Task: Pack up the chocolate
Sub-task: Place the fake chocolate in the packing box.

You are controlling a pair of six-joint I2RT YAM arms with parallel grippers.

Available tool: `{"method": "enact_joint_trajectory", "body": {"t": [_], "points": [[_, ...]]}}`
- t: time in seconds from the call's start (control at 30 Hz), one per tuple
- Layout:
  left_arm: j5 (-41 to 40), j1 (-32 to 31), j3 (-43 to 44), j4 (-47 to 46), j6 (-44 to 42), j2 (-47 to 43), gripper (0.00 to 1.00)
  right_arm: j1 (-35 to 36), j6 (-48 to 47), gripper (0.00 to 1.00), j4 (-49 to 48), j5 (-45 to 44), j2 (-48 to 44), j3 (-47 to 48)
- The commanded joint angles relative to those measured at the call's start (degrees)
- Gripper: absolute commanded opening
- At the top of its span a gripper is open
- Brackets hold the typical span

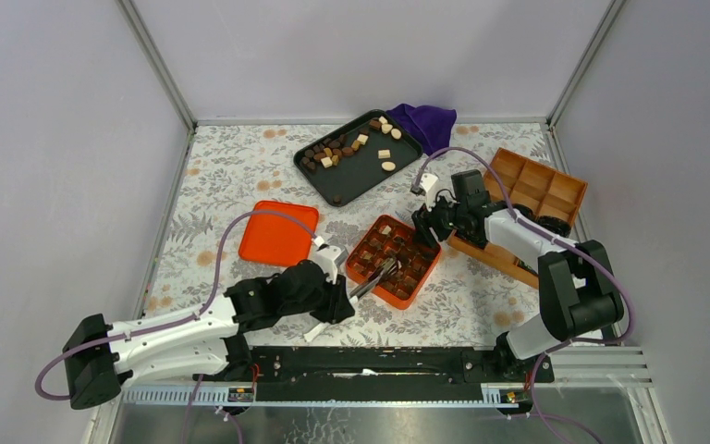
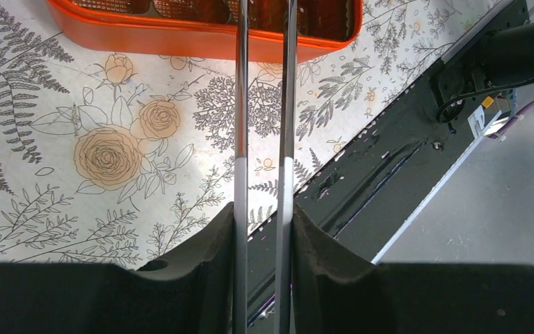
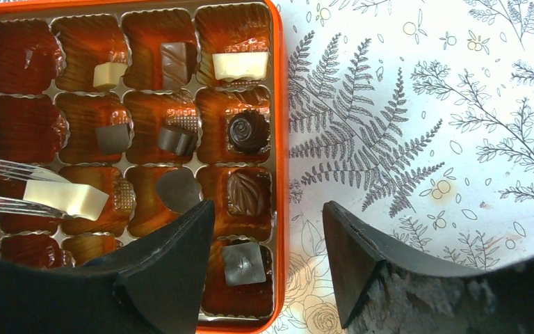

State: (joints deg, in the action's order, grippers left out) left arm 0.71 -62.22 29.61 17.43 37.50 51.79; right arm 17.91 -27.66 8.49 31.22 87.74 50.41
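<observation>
1. Clamping tweezers [image 2: 240, 104] in the left claw [image 2: 263, 217].
2. Pinching a white chocolate [image 3: 66, 198] between their tips, inside the orange box [image 3: 281, 139] (several cells already filled).
3. Hovering the right claw [image 3: 265, 216], fingers apart, over the box's edge.

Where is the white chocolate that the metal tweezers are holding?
In the right wrist view, the white chocolate sits pinched in the tweezers over the orange box's third row, near the picture's left edge, beside a dark piece.
</observation>
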Motion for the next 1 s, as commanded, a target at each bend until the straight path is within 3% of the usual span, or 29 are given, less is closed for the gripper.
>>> {"method": "enact_joint_trajectory", "body": {"t": [0.0, 0.17, 0.63, 0.97], "points": [[0.76, -0.45, 3.31, -1.34, 1.0, 0.02, 0.24, -0.75, -0.11, 0.66, 0.46, 2.44, -2.75, 2.23], [1.29, -0.47, 4.67, 0.26, 1.35, 1.4, 0.33, -0.86, -0.11, 0.67, 0.76, 2.74, -3.14, 2.32], [0.48, -0.45, 7.1, 2.34, 1.62, 2.78, 0.41, -1.34, -0.41, 0.7, 1.17, 2.89, -5.46, 2.23], [-8.08, -0.16, 11.4, 4.59, 1.52, -0.08, 0.33, -1.62, -1.25, 0.7, 3.95, 4.2, -11.59, 4.19]]}}
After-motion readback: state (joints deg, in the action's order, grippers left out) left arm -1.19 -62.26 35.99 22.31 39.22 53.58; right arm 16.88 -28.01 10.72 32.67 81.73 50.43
